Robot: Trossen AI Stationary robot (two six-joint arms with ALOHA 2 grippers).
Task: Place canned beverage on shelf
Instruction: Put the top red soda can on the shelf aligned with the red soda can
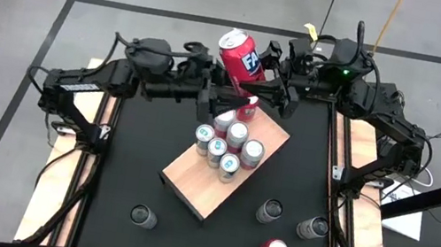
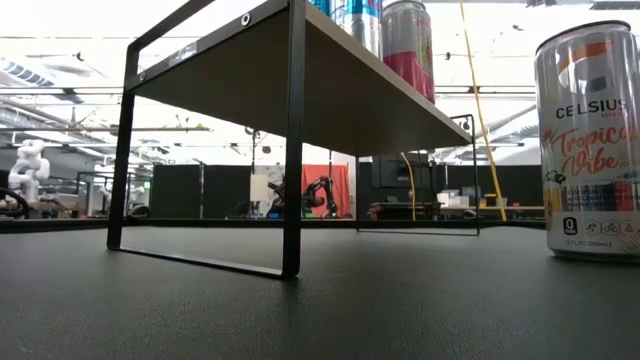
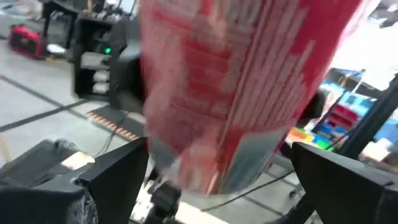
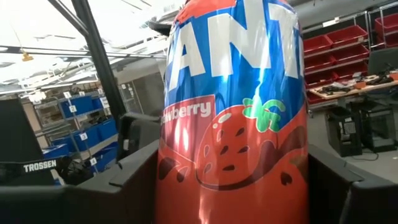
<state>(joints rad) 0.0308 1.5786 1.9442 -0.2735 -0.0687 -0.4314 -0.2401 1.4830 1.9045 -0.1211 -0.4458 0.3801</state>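
right gripper (image 1: 257,74) and left gripper (image 1: 224,88) both pinch the red strawberry can (image 1: 241,57), tilted in the air above the shelf's (image 1: 192,186) far end, where seven cans (image 1: 226,141) cluster.

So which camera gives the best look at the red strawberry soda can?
The right wrist view: the red can fills it, strawberry label sharp, between the right hand fingers. The high view shows it small, tilted, held up between both arms. The left wrist view shows it blurred. The low view misses it.
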